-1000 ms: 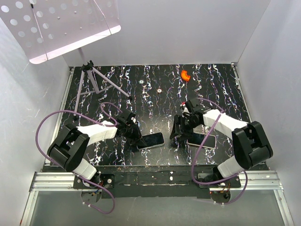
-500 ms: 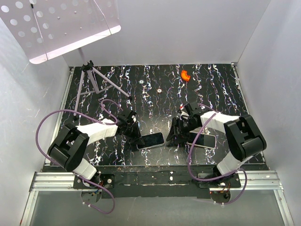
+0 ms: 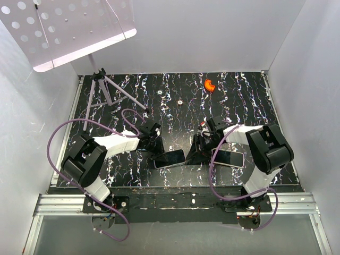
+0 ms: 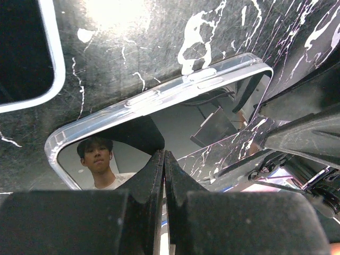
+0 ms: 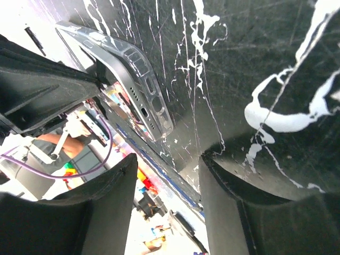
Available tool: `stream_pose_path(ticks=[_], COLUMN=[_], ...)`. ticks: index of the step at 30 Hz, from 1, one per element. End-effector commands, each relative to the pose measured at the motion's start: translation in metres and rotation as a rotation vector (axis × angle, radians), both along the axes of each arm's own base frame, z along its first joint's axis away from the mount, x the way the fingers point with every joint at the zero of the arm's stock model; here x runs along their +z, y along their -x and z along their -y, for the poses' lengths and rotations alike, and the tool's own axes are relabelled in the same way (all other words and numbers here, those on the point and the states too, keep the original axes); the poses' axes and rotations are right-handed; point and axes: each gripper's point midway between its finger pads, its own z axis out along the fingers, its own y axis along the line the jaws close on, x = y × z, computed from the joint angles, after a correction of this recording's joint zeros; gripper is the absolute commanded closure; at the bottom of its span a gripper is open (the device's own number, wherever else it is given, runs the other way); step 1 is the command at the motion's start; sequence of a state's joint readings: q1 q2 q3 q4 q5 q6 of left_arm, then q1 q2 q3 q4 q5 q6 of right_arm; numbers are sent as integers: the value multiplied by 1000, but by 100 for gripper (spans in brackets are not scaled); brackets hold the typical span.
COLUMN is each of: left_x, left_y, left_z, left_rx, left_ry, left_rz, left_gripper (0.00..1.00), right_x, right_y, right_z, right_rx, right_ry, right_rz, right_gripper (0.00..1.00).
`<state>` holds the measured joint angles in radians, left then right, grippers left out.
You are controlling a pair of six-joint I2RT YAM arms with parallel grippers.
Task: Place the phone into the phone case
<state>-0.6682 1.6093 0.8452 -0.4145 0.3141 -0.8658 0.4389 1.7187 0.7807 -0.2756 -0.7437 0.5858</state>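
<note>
Right gripper, jaws parted, has slid left, leaving the phone at its right; left gripper closed, tips inside phone case's rim

Bright, even overhead light; glare blooms on the glossy table in wrist views, foregrounds blurred.

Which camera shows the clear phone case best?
Left wrist: the phone case spans the frame, with its clear rim and side buttons sharp. Top external shows it small and from above; right wrist catches only one edge with its cutouts.
</note>
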Motion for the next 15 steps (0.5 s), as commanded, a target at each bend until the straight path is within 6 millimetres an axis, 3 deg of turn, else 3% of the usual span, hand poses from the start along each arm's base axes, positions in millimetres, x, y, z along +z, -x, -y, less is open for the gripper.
stream_pose_path(ticks=[1, 9, 15], left_x=[-32, -34, -31], left_y=[5, 8, 8], left_z=[-24, -22, -20], left_rx=[14, 3, 2], left_ry=[-171, -185, -188], left_rz=[-3, -8, 1], left_gripper=[100, 100, 100], right_x=[-24, -33, -42], right_y=[-6, -5, -1], right_z=[5, 0, -5], right_rx=[-5, 15, 41], right_ry=[60, 55, 80], right_rz=[8, -31, -40], right_gripper=[44, 54, 72])
